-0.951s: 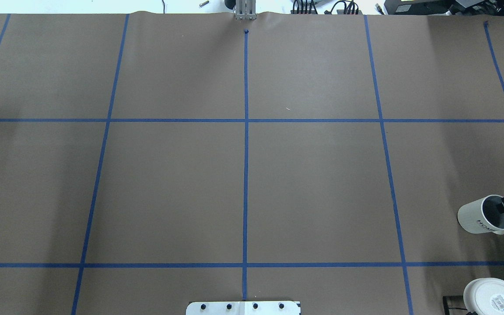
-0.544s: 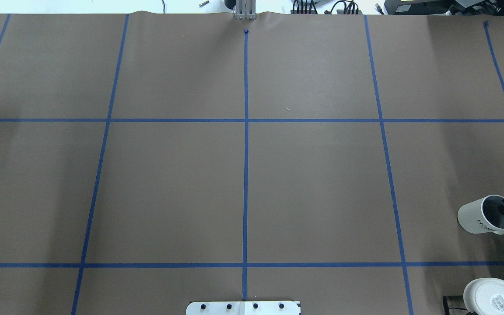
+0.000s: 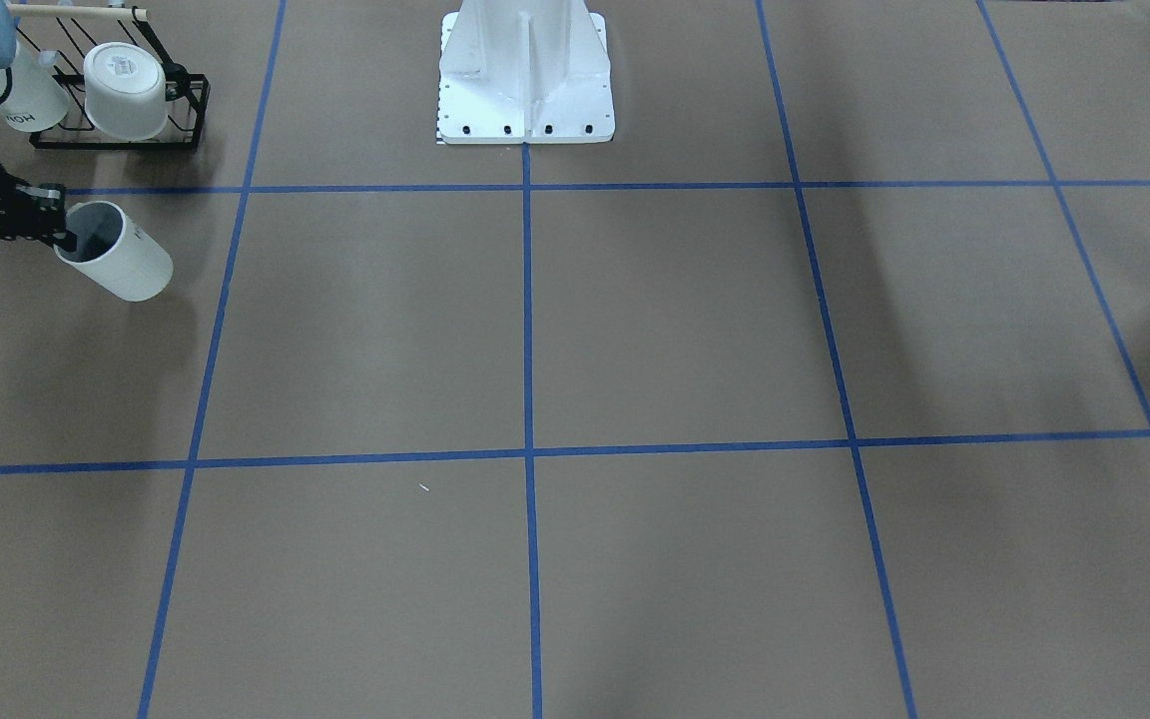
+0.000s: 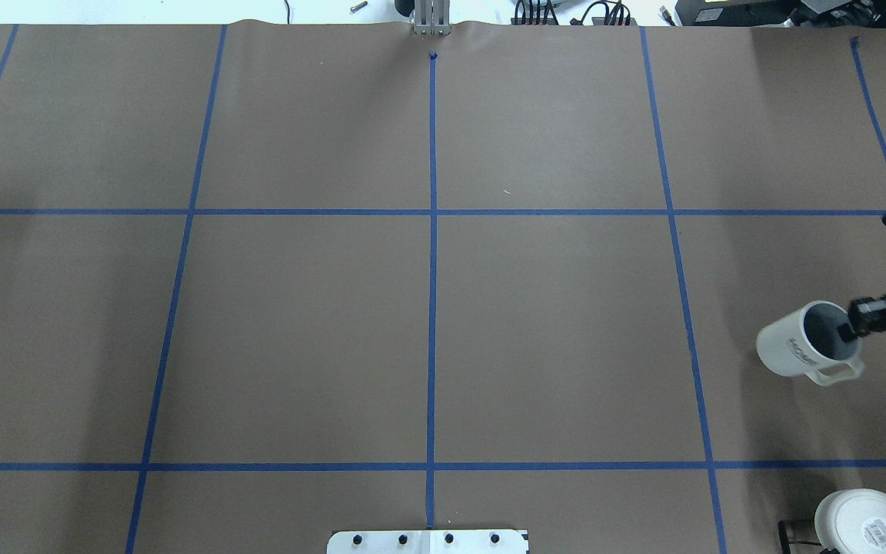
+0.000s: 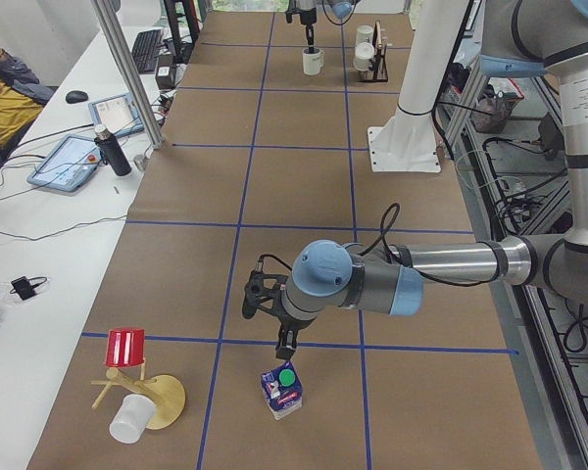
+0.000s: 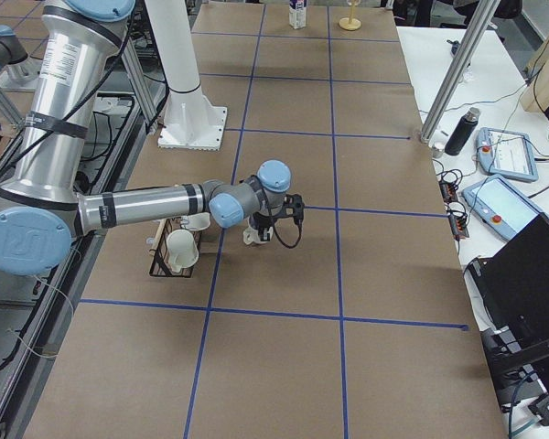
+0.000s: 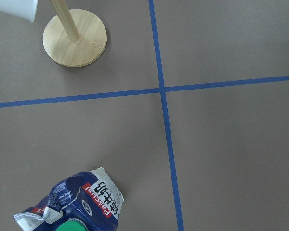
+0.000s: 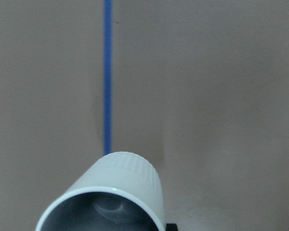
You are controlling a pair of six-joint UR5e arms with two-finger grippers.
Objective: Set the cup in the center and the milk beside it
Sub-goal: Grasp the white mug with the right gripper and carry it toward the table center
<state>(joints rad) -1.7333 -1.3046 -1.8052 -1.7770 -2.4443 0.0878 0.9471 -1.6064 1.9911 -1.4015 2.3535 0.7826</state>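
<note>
My right gripper (image 4: 849, 329) is shut on the rim of a white mug (image 4: 797, 348) with a loop handle, grey inside and dark lettering on its side. It holds the mug tilted above the table's right part, also in the front view (image 3: 121, 265) and the right wrist view (image 8: 120, 190). I see a plain unlettered cup at the far left end. The milk carton (image 5: 282, 389), blue and white with a green cap, stands at the far left end, also in the left wrist view (image 7: 72, 207). My left gripper (image 5: 286, 345) hovers just above it; I cannot tell if it is open. The center (image 4: 432, 338) is bare.
A black wire rack (image 3: 116, 140) near the right arm holds a wider white cup with a labelled base (image 4: 866, 523) and another lettered mug (image 3: 21, 100). A wooden stand (image 7: 74, 37) with a red cup (image 5: 125, 347) is by the carton. The robot's white base (image 3: 525, 80) stands mid-table.
The right gripper has carried the lettered mug away from the robot and toward the table's middle, lifting and tilting it more.
</note>
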